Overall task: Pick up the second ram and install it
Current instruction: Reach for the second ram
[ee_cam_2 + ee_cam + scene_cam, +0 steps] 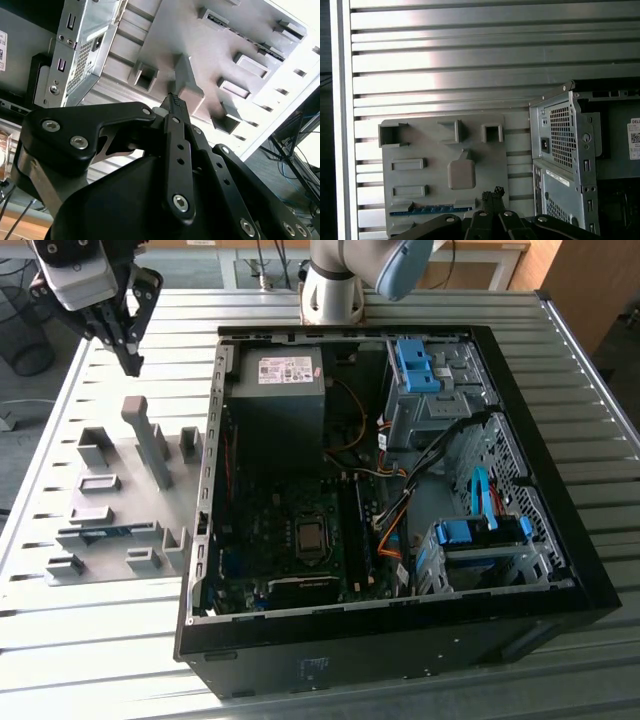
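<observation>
The claw, pressed together and empty, hangs at the exterior view's upper left. The blue second ram sits in the gray holder tray, well apart, lower in frame, its long axis left-to-right.

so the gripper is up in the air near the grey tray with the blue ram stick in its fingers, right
Not quite. The gripper is shut and holds nothing. The blue ram stick lies in a slot of the grey tray, as the first wrist view shows. The rest is right: the gripper is up in the air near the tray.
</observation>
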